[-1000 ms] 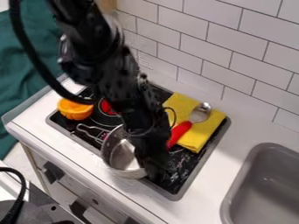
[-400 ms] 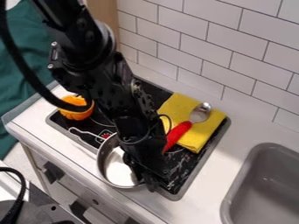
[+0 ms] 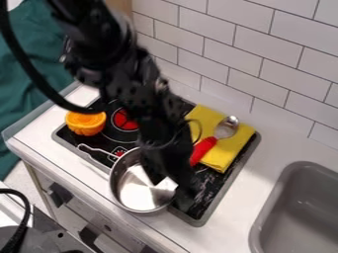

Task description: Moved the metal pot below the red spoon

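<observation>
The black arm [image 3: 129, 74] comes in from the upper left, and its gripper [image 3: 178, 190] hangs low over the near side of the stove top [image 3: 212, 195]. The jaws are dark and blurred against the black surface; they are opening.

The metal pot [image 3: 135, 187] is just beside the jaws, on their left in the view, upright and overlapping the stove top's near edge. Its right side is partly hidden behind the jaws, and whether they touch it cannot be told. The pot's wire handle [image 3: 98, 149] points away from the jaws, toward the upper left.

Above the jaws and a little to their right is the red spoon [image 3: 203, 149], its metal bowl on a yellow cloth [image 3: 224, 153] and its red handle slanting down toward the jaws. The pot is below and left of this spoon in the view.

Well apart from the jaws, up and to the left, sits an orange fluted cup [image 3: 86, 122], with a red burner mark [image 3: 124, 120] between it and the arm. The white worktop [image 3: 254, 170] surrounds the stove top, and a grey sink [image 3: 297, 207] is well to the right of the jaws.
</observation>
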Robot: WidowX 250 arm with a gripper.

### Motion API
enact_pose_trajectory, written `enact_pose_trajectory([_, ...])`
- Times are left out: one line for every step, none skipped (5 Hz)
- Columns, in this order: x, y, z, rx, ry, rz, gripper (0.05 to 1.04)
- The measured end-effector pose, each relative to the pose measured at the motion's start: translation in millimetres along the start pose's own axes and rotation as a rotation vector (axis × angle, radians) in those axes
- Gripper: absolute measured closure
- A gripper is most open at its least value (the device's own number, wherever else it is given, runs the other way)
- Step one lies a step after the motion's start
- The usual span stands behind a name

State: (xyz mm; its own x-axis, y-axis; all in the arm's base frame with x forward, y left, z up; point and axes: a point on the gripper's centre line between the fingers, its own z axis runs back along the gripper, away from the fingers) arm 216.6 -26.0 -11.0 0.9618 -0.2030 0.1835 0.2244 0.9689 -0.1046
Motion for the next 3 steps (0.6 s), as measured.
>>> enact_pose_trajectory([23, -9, 24, 0.025, -0.033, -0.002, 0.072])
enact_pose_trajectory([42, -13, 47, 0.026, -0.033, 0.095, 0.073])
enact_pose_trajectory([48, -13, 56, 0.022, 0.029, 0.171, 0.073])
